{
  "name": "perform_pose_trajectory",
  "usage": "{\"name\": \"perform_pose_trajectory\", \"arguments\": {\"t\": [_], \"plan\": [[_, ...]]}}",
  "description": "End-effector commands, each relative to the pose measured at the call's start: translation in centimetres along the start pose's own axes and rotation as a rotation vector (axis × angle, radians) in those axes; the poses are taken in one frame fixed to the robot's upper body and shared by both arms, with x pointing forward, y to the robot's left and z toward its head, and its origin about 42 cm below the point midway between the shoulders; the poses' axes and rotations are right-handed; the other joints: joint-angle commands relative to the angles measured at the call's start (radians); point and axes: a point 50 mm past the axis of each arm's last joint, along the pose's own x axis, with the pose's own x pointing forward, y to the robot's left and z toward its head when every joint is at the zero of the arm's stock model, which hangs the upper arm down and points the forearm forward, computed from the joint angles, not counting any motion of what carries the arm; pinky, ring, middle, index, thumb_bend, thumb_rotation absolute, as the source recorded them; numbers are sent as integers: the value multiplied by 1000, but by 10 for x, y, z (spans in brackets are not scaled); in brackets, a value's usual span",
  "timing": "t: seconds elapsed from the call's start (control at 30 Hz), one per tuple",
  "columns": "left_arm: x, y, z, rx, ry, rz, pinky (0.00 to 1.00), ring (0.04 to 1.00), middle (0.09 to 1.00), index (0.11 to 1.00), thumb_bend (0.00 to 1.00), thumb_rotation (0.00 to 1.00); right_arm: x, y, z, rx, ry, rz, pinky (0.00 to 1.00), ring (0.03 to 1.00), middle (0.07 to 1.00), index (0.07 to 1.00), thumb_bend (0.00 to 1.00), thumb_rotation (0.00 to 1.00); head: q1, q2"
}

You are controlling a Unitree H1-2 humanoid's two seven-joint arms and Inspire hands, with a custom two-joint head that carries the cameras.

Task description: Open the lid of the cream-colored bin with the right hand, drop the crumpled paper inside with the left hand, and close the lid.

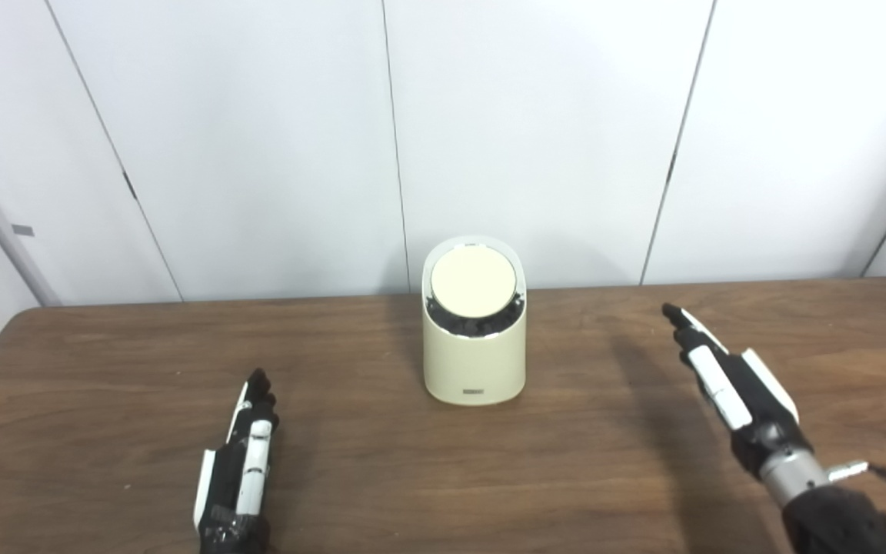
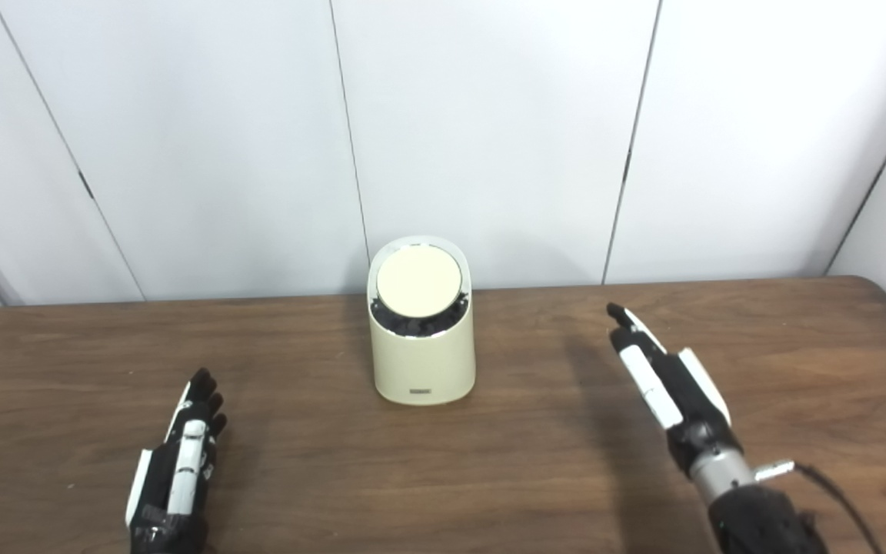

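While the cream bin [image 1: 474,338] stands lid [image 1: 474,282] shut mid-worktop [image 1: 104,369], both empty hands hover, fingers extended: left hand [image 1: 239,469], right hand [image 1: 727,381]. Likely light plastic; press the lid gently. No paper shows.

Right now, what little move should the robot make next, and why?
Probably bring the right hand in toward the bin. Its round lid looks shut, both hands are empty and away from it, and no crumpled paper is in view. The left hand can wait.
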Motion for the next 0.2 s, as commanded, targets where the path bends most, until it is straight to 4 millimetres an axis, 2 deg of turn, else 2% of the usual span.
{"name": "perform_pose_trajectory", "arguments": {"t": [0.0, 0.17], "plan": [[-13, -1, -9, -27, 42, 1, 1000, 1000, 1000, 1000, 462, 908, 1, 2, 11, 36, -59, -28, 976, 976, 973, 944, 547, 1000, 1, 4], [-15, -1, -4, -36, 51, -11, 1000, 1000, 1000, 1000, 470, 935, -5, 19, 5, 49, -73, -61, 929, 946, 935, 912, 514, 1000, -8, 14]]}}
